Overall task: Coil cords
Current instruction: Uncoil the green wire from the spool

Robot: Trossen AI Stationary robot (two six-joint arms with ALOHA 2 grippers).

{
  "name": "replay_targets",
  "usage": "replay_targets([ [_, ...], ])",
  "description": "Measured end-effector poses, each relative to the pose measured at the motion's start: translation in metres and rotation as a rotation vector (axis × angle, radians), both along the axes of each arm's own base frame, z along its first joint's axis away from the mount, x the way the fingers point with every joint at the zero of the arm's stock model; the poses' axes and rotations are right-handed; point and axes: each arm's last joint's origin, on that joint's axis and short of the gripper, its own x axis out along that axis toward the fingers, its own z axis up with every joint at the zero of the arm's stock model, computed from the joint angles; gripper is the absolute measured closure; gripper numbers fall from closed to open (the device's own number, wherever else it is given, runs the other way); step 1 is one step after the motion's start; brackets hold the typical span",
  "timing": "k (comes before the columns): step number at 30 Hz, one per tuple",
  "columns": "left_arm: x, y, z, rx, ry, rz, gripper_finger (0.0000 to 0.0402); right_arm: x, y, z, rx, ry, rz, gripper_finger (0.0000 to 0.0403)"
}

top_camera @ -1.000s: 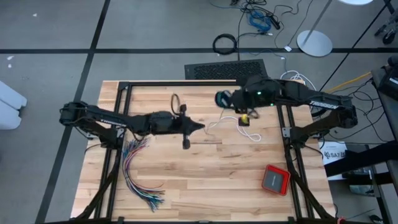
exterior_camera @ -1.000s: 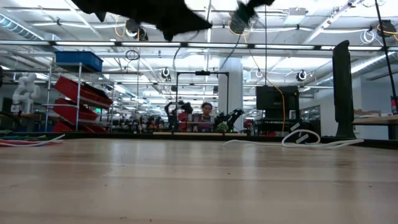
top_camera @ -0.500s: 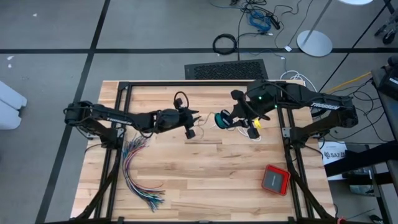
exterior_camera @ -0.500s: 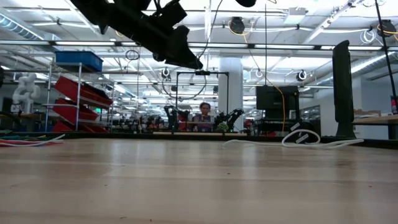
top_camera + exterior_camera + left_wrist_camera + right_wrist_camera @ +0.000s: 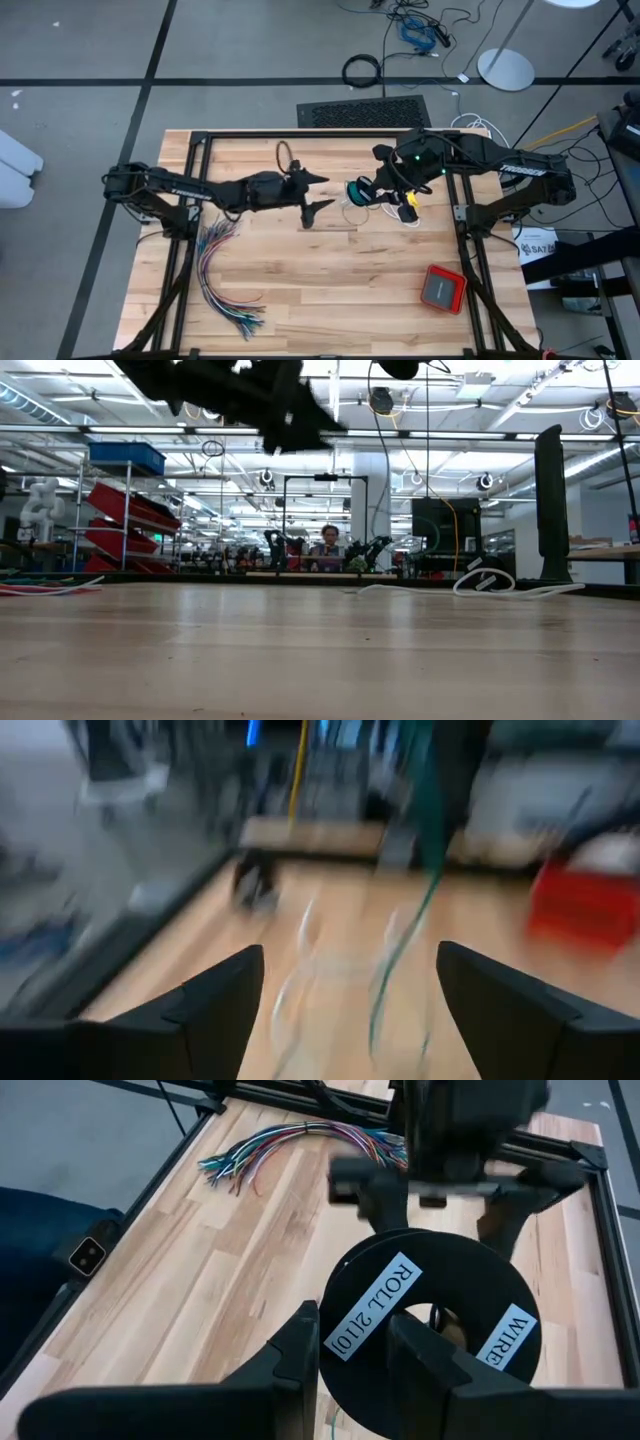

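Left gripper spread wide, empty, above mid tabletop. Right gripper clamped on black wire spool, teal-green cord trailing down toward tabletop between both.

Fanned multicoloured wire bundle on table; red box near corner

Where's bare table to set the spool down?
Bare wood lies between the wire bundle and the red box, along the near edge. It is crowded at the back, where the left gripper, right gripper, spool and white cord meet.
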Motion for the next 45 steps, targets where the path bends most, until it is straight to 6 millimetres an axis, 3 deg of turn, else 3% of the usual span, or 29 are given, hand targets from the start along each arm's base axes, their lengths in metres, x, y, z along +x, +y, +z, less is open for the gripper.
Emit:
replay_targets([
  [5,0.001,0.001,0.018,0.009,-0.186,-0.002,0.0110,0.000,0.000,0.000,0.000,0.000,0.000,0.0325],
  [18,0.043,0.005,0.012,-0.040,-0.170,-0.047,0.0151,0.001,0.003,0.001,0.000,-0.009,0.014,0.0325],
  [27,0.040,0.003,0.021,-0.012,-0.164,-0.037,0.0240,-0.001,0.005,-0.001,0.000,0.013,0.020,0.0325],
  [35,0.033,-0.004,0.029,0.021,-0.137,-0.038,0.0258,-0.001,0.005,-0.001,-0.004,0.016,0.023,0.0325],
  [45,0.032,-0.005,0.030,0.066,-0.122,-0.056,0.0391,-0.001,0.014,-0.001,0.020,0.016,0.105,0.0325],
])
